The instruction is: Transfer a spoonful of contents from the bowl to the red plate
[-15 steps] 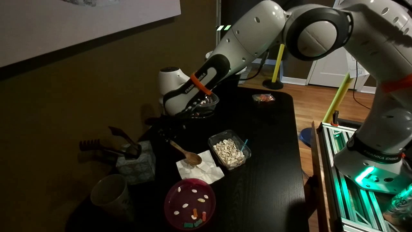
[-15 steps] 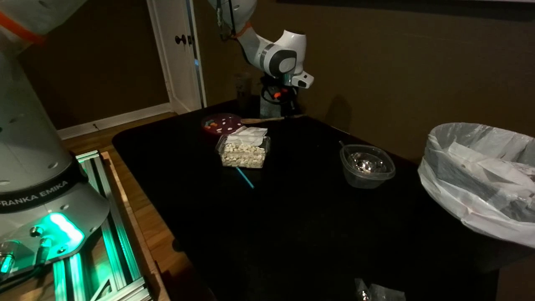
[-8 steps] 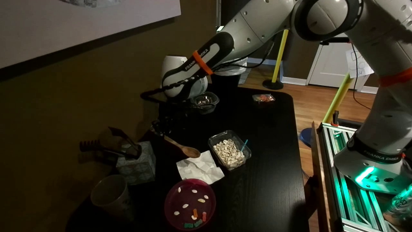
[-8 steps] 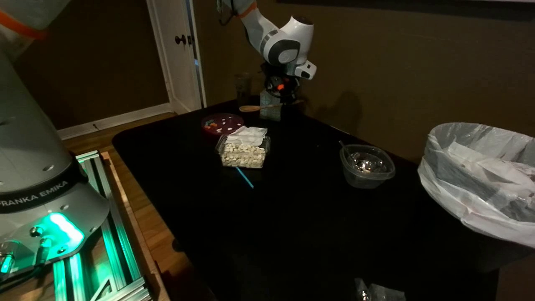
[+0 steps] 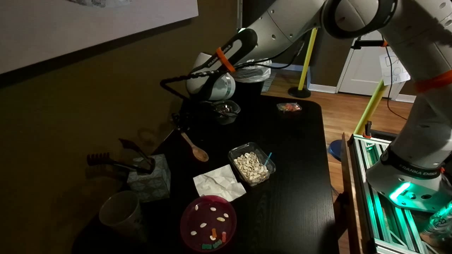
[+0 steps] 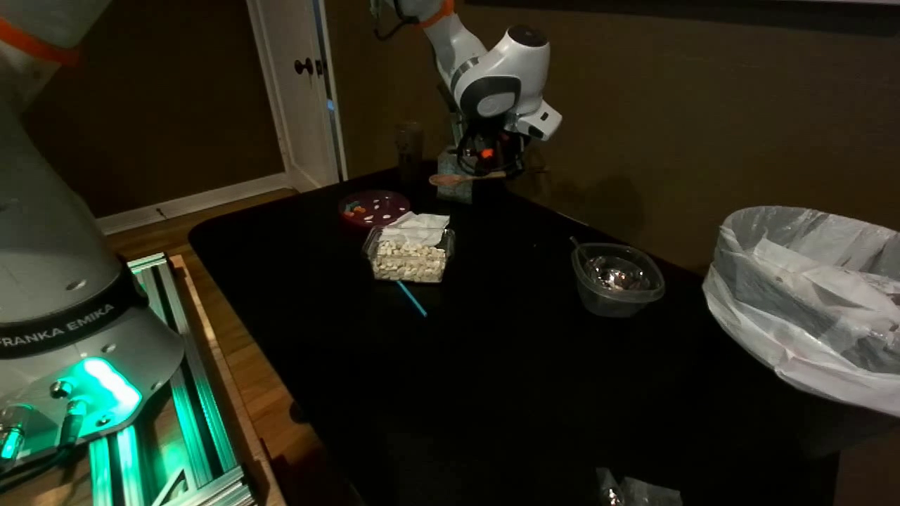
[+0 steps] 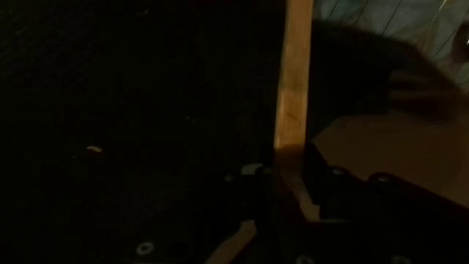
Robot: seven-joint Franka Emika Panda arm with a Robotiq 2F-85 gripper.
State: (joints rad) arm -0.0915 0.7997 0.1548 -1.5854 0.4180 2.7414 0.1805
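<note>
A wooden spoon shows in both exterior views point(image 5: 200, 154) point(image 6: 450, 180), held off the table; I see no white pieces in its head. My gripper point(image 5: 181, 129) is dark, with its fingers shut on the spoon's handle; in the wrist view the handle point(image 7: 294, 73) runs up from between the fingertips point(image 7: 289, 156). A clear square container point(image 5: 259, 151) holds white seed-like pieces, with a blue stick point(image 5: 268, 158) at its side. A clear bowl point(image 6: 608, 306) with something shiny inside stands farther off. The red plate point(image 5: 210, 217) bears several white pieces and coloured sweets.
A white napkin point(image 5: 219, 183) lies between container and plate. A tissue box point(image 5: 152, 183) with dark utensils and a cup point(image 5: 120, 211) stand by the wall. A small bag of sweets point(image 5: 289, 107) lies at the table's far end; a lined bin point(image 6: 794, 309) stands beyond.
My gripper has lifted the spoon from over the napkin and carried it away from the red plate, toward the wall and the clear bowl. Table objects have not moved.
</note>
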